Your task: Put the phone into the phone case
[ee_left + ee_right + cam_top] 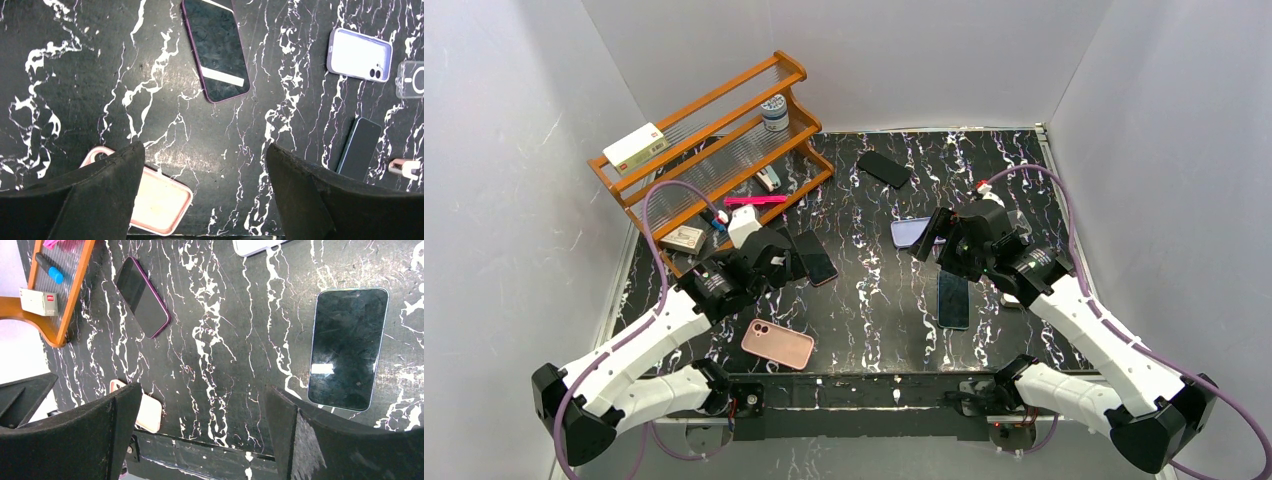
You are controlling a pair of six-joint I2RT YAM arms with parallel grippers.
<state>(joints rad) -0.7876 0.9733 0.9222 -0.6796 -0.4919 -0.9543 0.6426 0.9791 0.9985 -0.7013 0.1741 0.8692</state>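
Note:
A dark-screened phone with a purple rim lies face up just right of my left gripper, which hovers open and empty. A second dark phone lies below my right gripper, also open and empty above the table. A lavender phone case lies open side up beside the right gripper. A pink case lies near the front edge. A clear case shows at the right edge of the left wrist view.
A wooden shelf with boxes, a pink pen and a small tin stands at the back left. A black flat item lies at the back centre. A small pale object sits beside the dark phone. White walls enclose the black marbled table.

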